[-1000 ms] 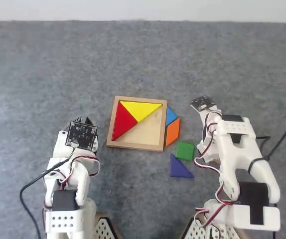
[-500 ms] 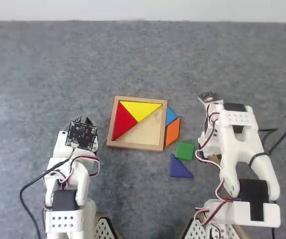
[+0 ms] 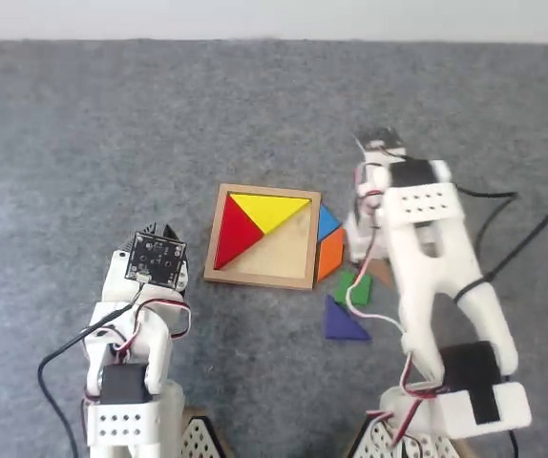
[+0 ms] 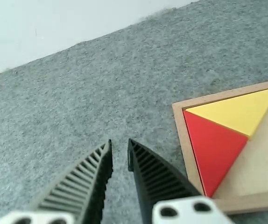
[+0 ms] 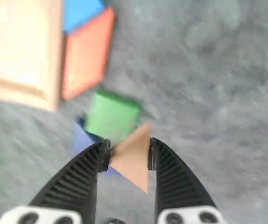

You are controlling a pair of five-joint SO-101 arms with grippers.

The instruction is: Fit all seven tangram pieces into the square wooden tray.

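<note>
— Gripping the tan triangle (image 5: 131, 168) with the right gripper (image 5: 127, 149), right of centre, by the green square (image 5: 111, 116).
— Held by thin edges; might twist or slip, then jam on the tray (image 3: 255, 280) rim.

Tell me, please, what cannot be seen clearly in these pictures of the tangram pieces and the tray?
1. Green square: high view, the right arm covers part of it.
2. Tan triangle between the right gripper's fingers: right wrist view, blurred; whether it is lifted is unclear.
3. Dark blue triangle: right wrist view, mostly hidden behind the green square and a finger.
4. Tray: left wrist view, cut off by the picture's edge.
</note>
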